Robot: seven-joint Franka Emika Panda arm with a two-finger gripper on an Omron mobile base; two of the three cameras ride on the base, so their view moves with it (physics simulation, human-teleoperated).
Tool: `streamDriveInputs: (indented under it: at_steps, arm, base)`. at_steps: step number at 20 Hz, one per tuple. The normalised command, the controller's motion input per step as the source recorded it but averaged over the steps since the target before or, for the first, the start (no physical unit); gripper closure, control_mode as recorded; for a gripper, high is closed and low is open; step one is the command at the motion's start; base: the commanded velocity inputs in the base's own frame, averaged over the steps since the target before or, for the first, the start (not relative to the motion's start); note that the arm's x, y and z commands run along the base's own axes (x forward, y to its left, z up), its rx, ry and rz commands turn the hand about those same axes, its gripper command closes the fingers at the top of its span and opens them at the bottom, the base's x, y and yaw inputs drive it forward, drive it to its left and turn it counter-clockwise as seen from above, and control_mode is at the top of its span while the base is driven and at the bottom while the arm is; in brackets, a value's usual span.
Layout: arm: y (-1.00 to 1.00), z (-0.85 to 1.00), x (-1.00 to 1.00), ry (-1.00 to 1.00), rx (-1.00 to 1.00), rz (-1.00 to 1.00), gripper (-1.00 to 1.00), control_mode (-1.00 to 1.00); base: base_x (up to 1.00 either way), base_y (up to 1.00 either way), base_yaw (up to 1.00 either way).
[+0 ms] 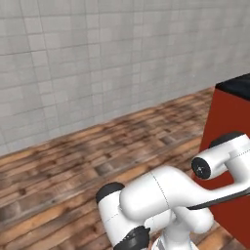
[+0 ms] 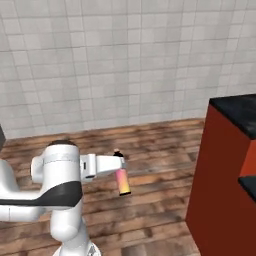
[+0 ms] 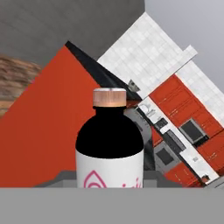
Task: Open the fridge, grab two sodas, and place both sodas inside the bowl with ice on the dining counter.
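Note:
My gripper (image 2: 119,161) reaches out to the right of the arm, shut on a soda (image 2: 122,182), a slim bottle with a copper cap and a pink-to-orange body that hangs below the hand. In the hand view the soda (image 3: 110,144) stands close in front, with a copper cap, a dark shoulder and a white label with a pink mark. The dining counter (image 2: 220,165) rises at the right with a plain red front and a black top, and its red corner (image 1: 227,122) shows in the left base view too. The fridge and the bowl are out of view.
A grey tiled wall (image 1: 97,63) runs behind a brown wooden floor (image 1: 73,161). A black stool seat (image 2: 248,182) juts out beside the counter. Far red cabinets with an oven (image 3: 183,127) appear tilted in the hand view, past the counter's red panel (image 3: 43,131).

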Motion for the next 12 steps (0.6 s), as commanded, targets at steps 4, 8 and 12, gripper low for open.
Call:
streamDriveInputs:
  at_steps: [4,8,12]
  arm:
    - [0.0,0.0,0.0,0.0,0.0,0.0,1.0,1.0]
    - [0.0,0.0,0.0,0.0,0.0,0.0,1.0,1.0]
    - [0.0,0.0,0.0,0.0,0.0,0.0,1.0,1.0]
  base:
    - [0.49,0.93,-0.36]
    - [0.59,0.88,-0.37]
    - [0.7,0.84,-0.36]
